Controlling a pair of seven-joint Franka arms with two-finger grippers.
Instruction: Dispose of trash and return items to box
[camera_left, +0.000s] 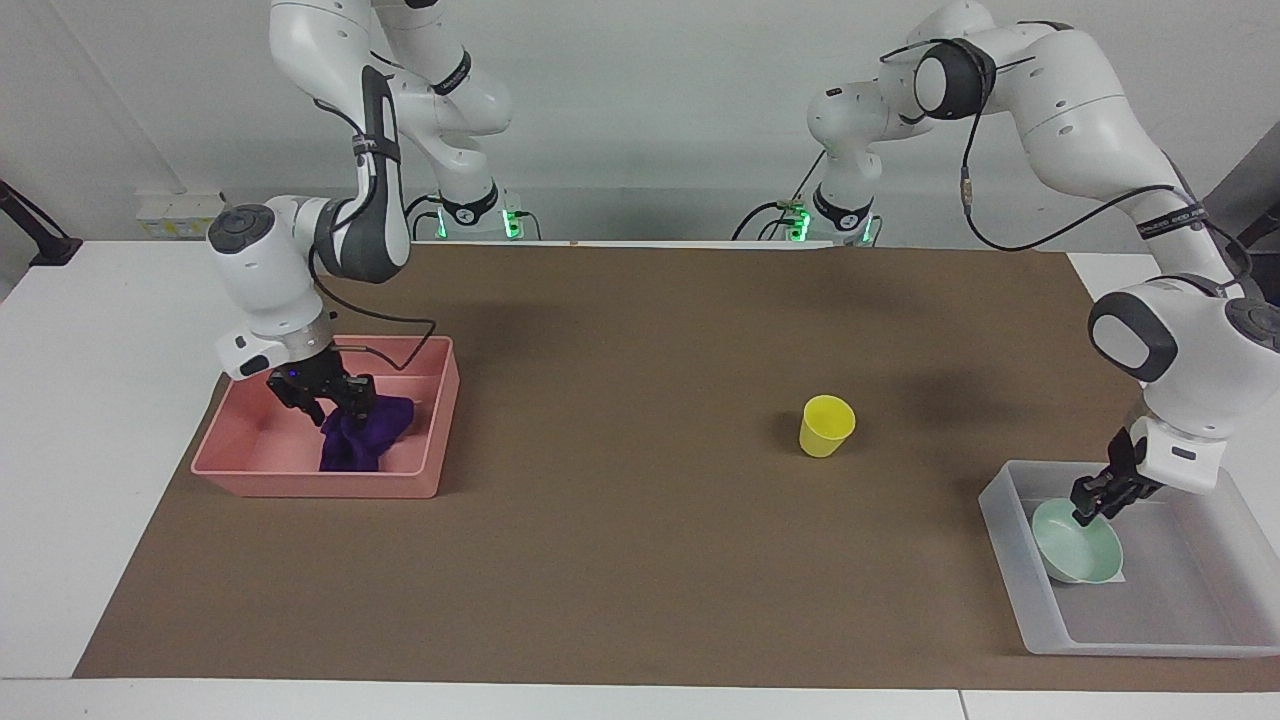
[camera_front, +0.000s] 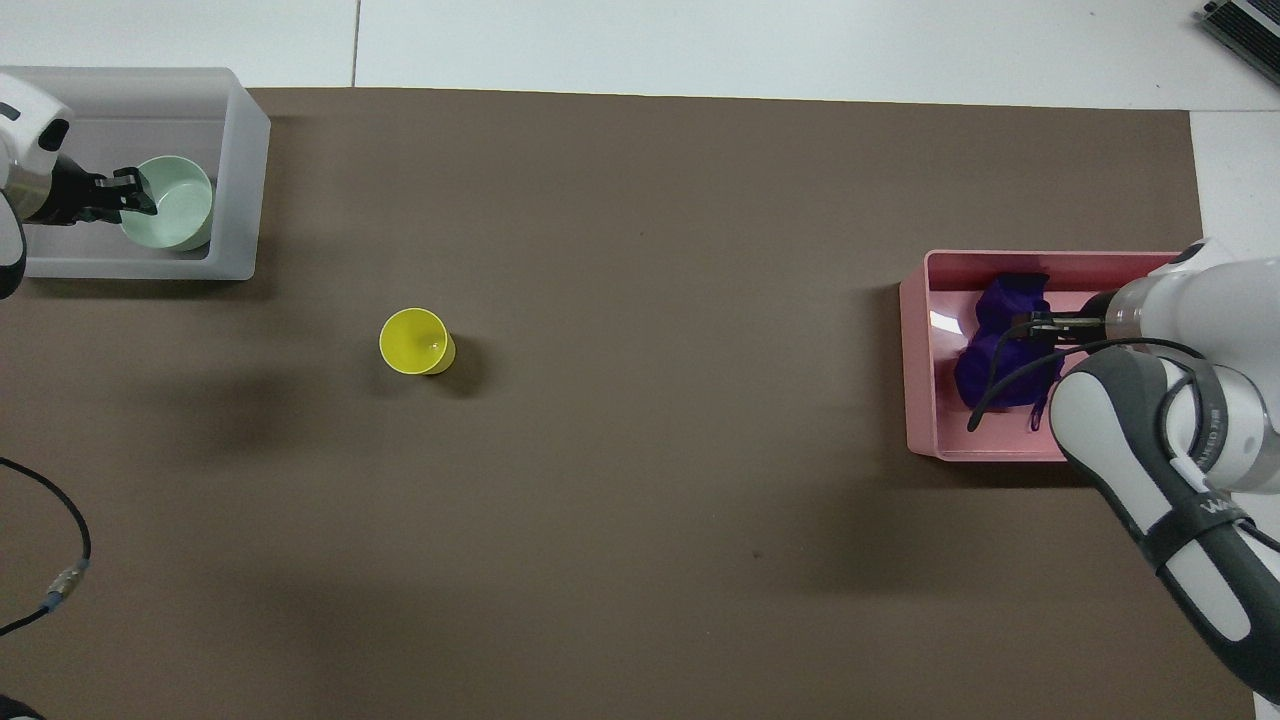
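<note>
A: Where is the right gripper (camera_left: 338, 398)?

B: Low inside the pink tray (camera_left: 420, 488), at the right arm's end of the desk (camera_left: 620, 560). Its fingers look spread, and the purple rag (camera_left: 362, 432) lies bunched on the tray floor just under and beside them. Whether a finger touches the cloth cannot be told.

A: How would that rag handle?

B: It looks soft, light and floppy, so it likely sags and bunches wherever it is set. A pinch on a raised fold would do; it has no edge that matters, and it probably cannot be damaged.

A: And the left gripper (camera_left: 1092, 507)?

B: It is down in the translucent box (camera_left: 1010, 560) at the left arm's end of the desk, at the rim of the mint-green bowl (camera_left: 1078, 545). The bowl sits tilted in the box, near the box's wall that faces the middle of the desk. Whether the fingers clamp the rim or have let go cannot be told.

A: How does the bowl handle?

B: It looks like thin, stiff, smooth plastic: light, and likely slippery. The rim is the only place a two-finger gripper can take it.

A: What is left outside?

B: The yellow cup (camera_left: 826, 425) stands upright on the open desk, well apart from both grippers, nearer the box than the pink tray. It looks light and easily tipped; its rim wall seems the place to pinch.
</note>
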